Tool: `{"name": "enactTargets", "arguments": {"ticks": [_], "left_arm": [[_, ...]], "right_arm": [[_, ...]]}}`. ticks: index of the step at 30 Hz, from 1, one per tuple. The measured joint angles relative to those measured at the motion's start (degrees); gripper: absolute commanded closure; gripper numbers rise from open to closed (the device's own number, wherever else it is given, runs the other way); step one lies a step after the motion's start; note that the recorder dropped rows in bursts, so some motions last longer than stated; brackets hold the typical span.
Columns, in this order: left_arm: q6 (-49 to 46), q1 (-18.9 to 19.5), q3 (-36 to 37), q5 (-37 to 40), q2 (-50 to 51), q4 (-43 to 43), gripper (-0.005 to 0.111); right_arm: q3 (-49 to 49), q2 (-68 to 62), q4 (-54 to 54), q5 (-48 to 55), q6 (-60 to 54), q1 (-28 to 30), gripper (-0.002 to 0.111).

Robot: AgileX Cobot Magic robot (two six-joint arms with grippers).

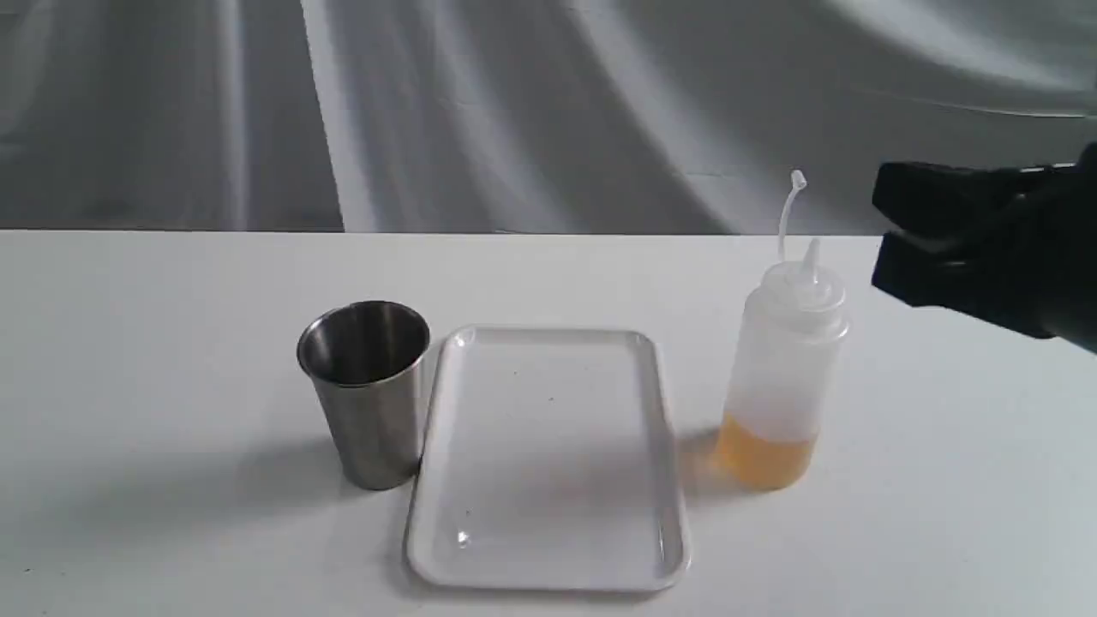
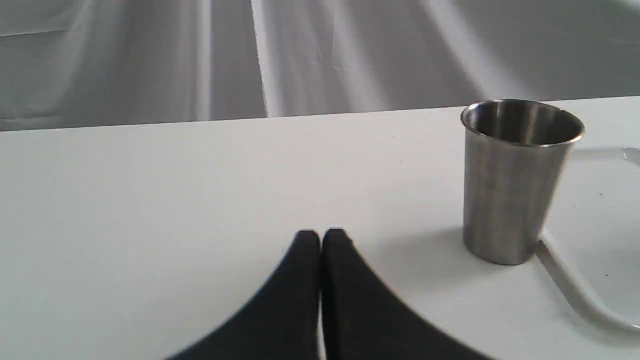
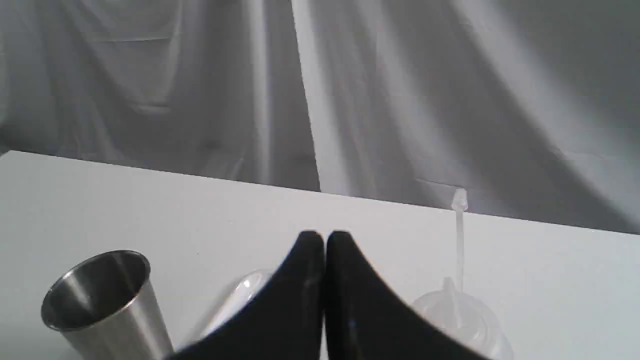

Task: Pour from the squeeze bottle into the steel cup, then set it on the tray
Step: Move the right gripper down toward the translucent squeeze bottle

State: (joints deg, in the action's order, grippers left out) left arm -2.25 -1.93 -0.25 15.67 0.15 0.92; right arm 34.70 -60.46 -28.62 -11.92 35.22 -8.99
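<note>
The squeeze bottle [image 1: 784,360] stands upright on the white table [image 1: 171,343], just right of the tray [image 1: 548,454] and apart from it. A little amber liquid sits at its bottom, and its thin cap strap sticks up above the nozzle. The tray lies flat in the middle. The steel cup [image 1: 368,394] stands upright at the tray's left rim, about midway along (so close that I can't tell whether they touch).

The right gripper [image 1: 878,236] hovers at the right edge of the scene, about level with the bottle's nozzle and clear of it. Its black jaws are pressed together on nothing. The left gripper [image 2: 321,237] is well above bare table with its jaws also pressed together and empty, well short of the cup. A grey draped cloth [image 1: 514,111] hangs behind the table.
</note>
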Motion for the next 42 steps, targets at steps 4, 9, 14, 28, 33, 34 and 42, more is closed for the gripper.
{"name": "enactTargets", "arguments": {"ticks": [4, 9, 14, 28, 33, 34, 42], "left_arm": [[0.0, 0.0, 0.0, 0.0, 0.0, 0.0, 0.107], [0.0, 0.0, 0.0, 0.0, 0.0, 0.0, 0.107], [0.0, 0.0, 0.0, 0.0, 0.0, 0.0, 0.107], [0.0, 0.0, 0.0, 0.0, 0.0, 0.0, 0.107], [0.0, 0.0, 0.0, 0.0, 0.0, 0.0, 0.107], [0.0, 0.0, 0.0, 0.0, 0.0, 0.0, 0.107], [0.0, 0.0, 0.0, 0.0, 0.0, 0.0, 0.107]], "right_arm": [[-6.1, 0.0, 23.8, -7.5, -22.8, 0.0, 0.108], [-14.9, 0.0, 46.2, -18.9, -37.3, 0.0, 0.108], [-18.3, 0.0, 47.3, -21.5, -38.6, 0.0, 0.108], [-18.5, -9.4, 34.9, -20.7, -32.7, 0.0, 0.108], [-18.5, -15.2, 33.7, -20.8, -31.0, 0.0, 0.108], [-18.5, -15.9, 33.3, -21.2, -31.0, 0.0, 0.108], [-17.3, -22.2, 21.8, -27.8, -30.2, 0.0, 0.083]]}}
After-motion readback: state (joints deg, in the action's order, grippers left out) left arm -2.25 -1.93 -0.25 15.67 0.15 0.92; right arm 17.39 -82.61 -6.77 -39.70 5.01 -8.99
